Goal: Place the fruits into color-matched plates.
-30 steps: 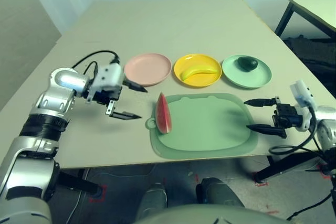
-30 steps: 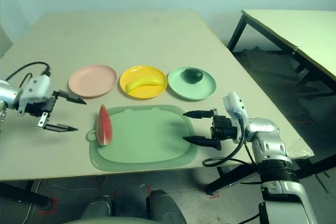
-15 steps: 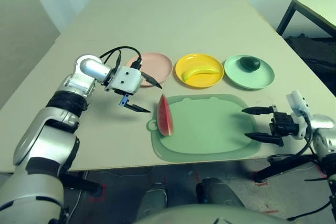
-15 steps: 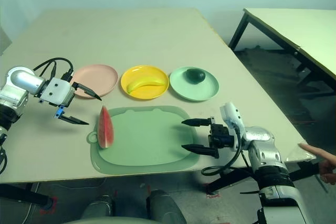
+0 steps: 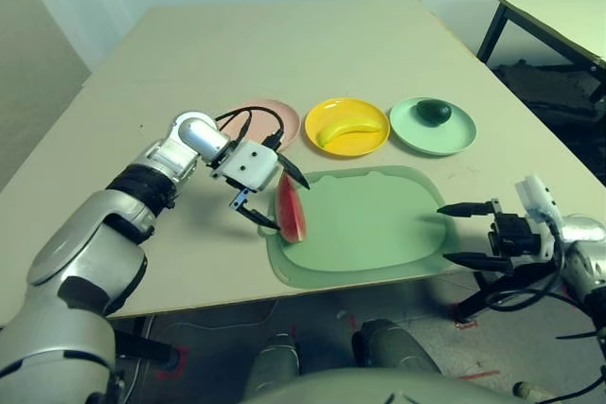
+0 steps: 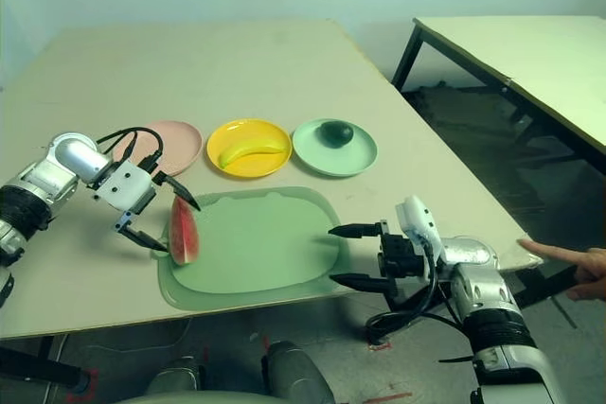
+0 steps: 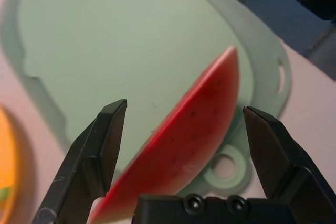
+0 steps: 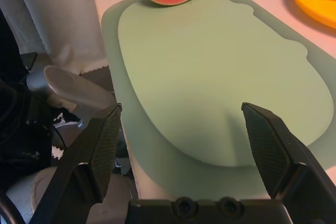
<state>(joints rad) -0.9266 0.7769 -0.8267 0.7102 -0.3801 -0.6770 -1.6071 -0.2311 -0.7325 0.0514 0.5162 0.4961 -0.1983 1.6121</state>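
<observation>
From the head cameras, a red toy watermelon wedge with a green rind stands on edge at the left end of a large rounded-rectangle green mat, beside the mat's small ring tab. The left gripper hangs with its two black fingers spread to either side of the wedge's near end; whether a fingertip touches it is hard to say. Behind the mat sit three round shallow plastic plates in a row: a pale pink plate partly hidden by the left wrist, a bright yellow plate holding a curved yellow banana, and a mint green plate holding a small dark green avocado. The right gripper hovers at the mat's right edge, fingers wide apart and empty (a person's hand shows at the far right). In the left wrist view the wedge lies between the spread fingers, clear of both. In the right wrist view the open fingers frame bare mat.
</observation>
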